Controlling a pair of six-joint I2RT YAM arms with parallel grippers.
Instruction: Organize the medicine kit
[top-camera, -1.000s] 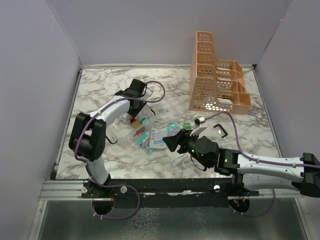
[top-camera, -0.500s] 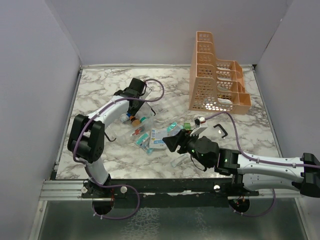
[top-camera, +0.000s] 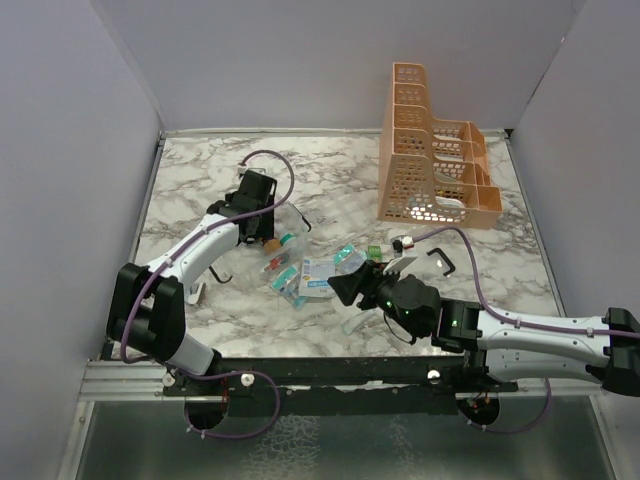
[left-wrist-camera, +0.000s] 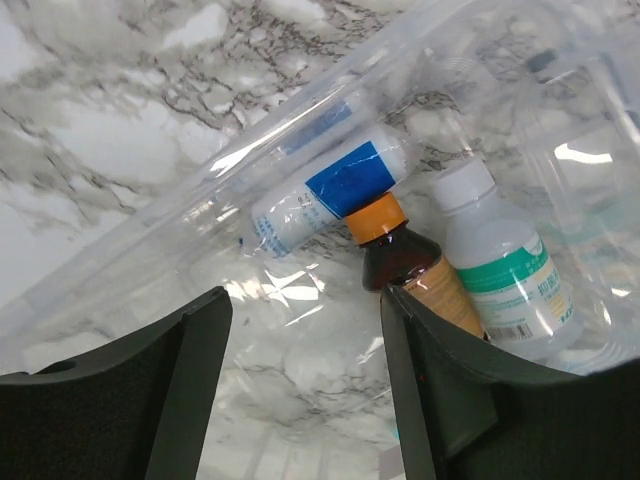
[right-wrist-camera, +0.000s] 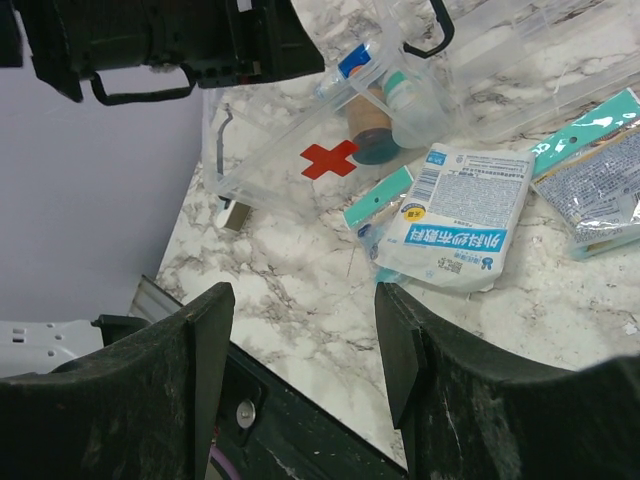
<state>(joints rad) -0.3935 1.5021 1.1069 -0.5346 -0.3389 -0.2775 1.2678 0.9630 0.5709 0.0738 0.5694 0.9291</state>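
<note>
Left wrist view: left gripper (left-wrist-camera: 300, 345), jaws parted and empty, is hovering over the kit (left-wrist-camera: 200, 190), which is lying centre-left in the top view with bottles (left-wrist-camera: 410, 270) inside. Right gripper (right-wrist-camera: 300, 330), also wide and empty, is facing a packet (right-wrist-camera: 455, 215). Judged next: loading packets squarely, clear of the kit's wall. Bare table (top-camera: 200, 160) is lying upper left; the rack (top-camera: 430, 150) is crowding upper right.

Right tool (right-wrist-camera: 305, 300) spread above the marble tabletop (right-wrist-camera: 560, 300)
The clear medicine kit (right-wrist-camera: 290, 170), marked with a red cross, holds a brown bottle (right-wrist-camera: 372, 135) and a white bottle (right-wrist-camera: 405, 100); a blue-and-white sachet (right-wrist-camera: 455, 215) lies just beside it, a teal packet (right-wrist-camera: 585, 130) further along.
</note>
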